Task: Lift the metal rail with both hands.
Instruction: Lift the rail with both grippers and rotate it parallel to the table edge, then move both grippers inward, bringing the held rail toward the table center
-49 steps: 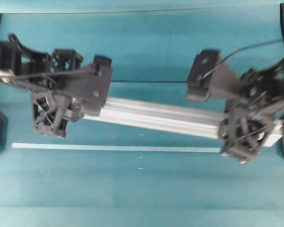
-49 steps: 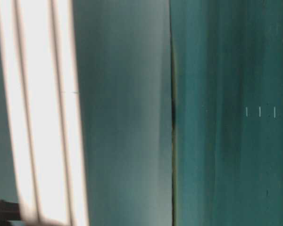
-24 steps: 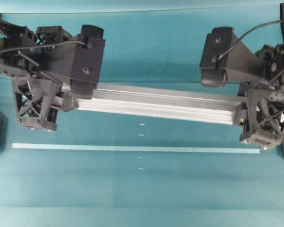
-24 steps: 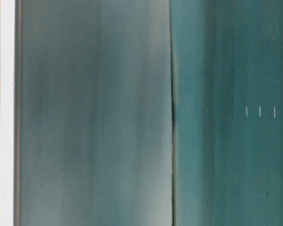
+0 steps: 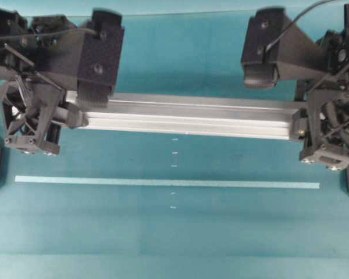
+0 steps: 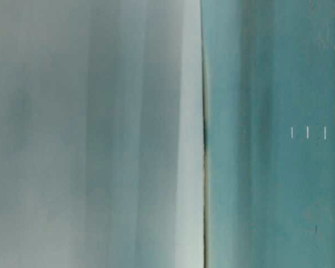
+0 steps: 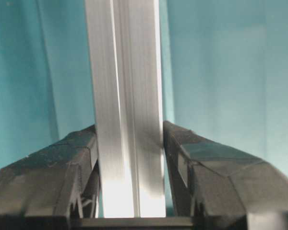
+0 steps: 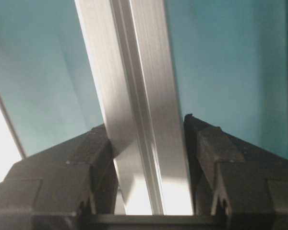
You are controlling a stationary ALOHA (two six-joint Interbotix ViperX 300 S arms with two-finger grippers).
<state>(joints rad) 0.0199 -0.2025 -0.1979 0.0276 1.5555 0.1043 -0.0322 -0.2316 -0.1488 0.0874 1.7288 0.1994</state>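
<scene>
Metal rail [image 5: 186,116], a long silver aluminium extrusion with lengthwise grooves, stretches nearly level across the teal tabletop [image 5: 180,232] in the overhead view, held at both ends. At the rail's left end the left pincer [image 5: 75,113], black with a lattice-framed body, is clenched on the bar; the left wrist view shows the rail [image 7: 127,120] running straight between the two wide black jaws, which press against its sides. At the rail's right end the right pincer [image 5: 299,125], of the same black lattice build, grasps it likewise; in the right wrist view the rail [image 8: 137,120] runs slightly tilted between the jaws, touching both. Nearer the camera than the rail, and roughly parallel to it, a thin flat pale tape strip [image 5: 163,182] lies on the tabletop, well apart from the bar. A few small white marks [image 5: 174,153] sit between rail and strip. The table-level view shows only a blurred grey-teal surface, and the rail cannot be made out there.
</scene>
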